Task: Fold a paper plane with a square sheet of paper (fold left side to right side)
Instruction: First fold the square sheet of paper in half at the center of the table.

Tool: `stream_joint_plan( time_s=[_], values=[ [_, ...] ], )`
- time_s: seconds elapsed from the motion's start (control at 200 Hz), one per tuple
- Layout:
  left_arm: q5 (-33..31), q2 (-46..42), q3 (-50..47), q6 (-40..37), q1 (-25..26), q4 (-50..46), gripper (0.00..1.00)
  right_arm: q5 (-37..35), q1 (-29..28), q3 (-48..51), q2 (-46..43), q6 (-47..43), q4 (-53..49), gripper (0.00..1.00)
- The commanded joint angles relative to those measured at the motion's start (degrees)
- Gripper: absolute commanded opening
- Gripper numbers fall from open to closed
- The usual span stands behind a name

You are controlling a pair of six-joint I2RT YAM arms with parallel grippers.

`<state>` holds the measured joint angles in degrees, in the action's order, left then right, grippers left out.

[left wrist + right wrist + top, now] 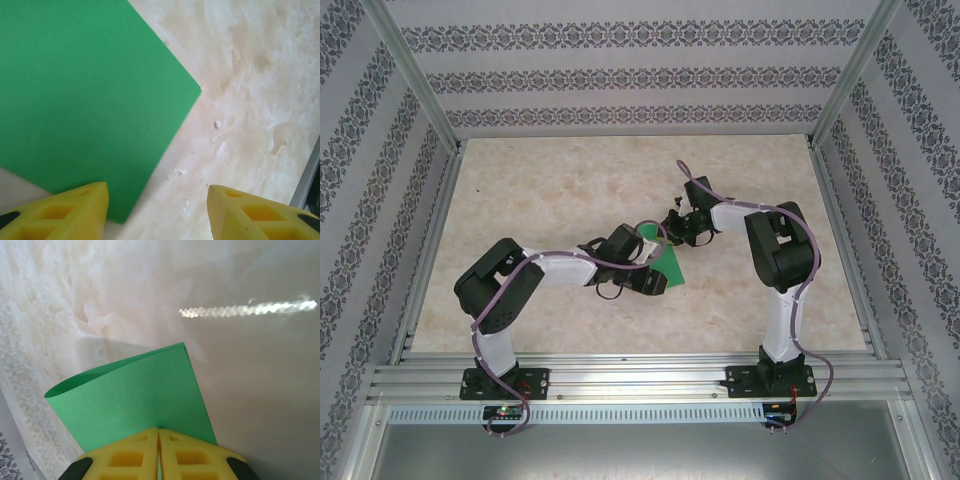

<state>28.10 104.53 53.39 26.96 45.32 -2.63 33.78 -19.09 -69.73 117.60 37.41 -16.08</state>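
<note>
The square sheet of paper (669, 264) is bright green and lies mid-table between both arms. In the right wrist view the paper (135, 395) is bent over on itself, with a soft rounded bend at the left and two layers meeting at the far corner. It is a doubled sheet, not a pointed plane. My right gripper (159, 431) is shut on its near edge, with the yellow fingers (125, 455) pressed together. My left gripper (157, 202) is open just above the table, straddling the paper's (85, 85) near corner. From above, the left gripper (648, 283) and right gripper (673, 231) flank the sheet.
The table top (560, 190) is pale and marble-patterned. Patterned walls and metal posts close in three sides. An aluminium rail (640, 372) carrying both arm bases runs along the near edge. A grey frame edge (307, 170) shows at the right of the left wrist view.
</note>
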Motion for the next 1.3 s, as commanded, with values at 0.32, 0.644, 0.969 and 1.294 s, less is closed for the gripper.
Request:
stream_joint_plan(
  time_s=[0.32, 0.644, 0.969, 1.294],
  values=[
    [3.1, -6.8, -1.6, 1.9, 1.5, -8.0, 0.59, -5.6, 0.5, 0.8, 3.5, -1.1, -2.7, 0.10],
    [4.0, -5.4, 4.3, 2.7, -5.2, -5.5, 0.63, -5.4, 0.4, 0.8, 3.0, -1.0, -2.7, 0.10],
    [7.4, 3.8, 8.3, 4.4, -5.1, -0.2, 0.60, -5.4, 0.4, 0.8, 2.6, -1.1, -3.0, 0.10],
    [4.0, 7.6, 7.9, 2.5, -4.5, -5.0, 0.59, -2.2, 1.1, 0.1, -2.3, -1.2, -0.3, 0.15]
  ],
)
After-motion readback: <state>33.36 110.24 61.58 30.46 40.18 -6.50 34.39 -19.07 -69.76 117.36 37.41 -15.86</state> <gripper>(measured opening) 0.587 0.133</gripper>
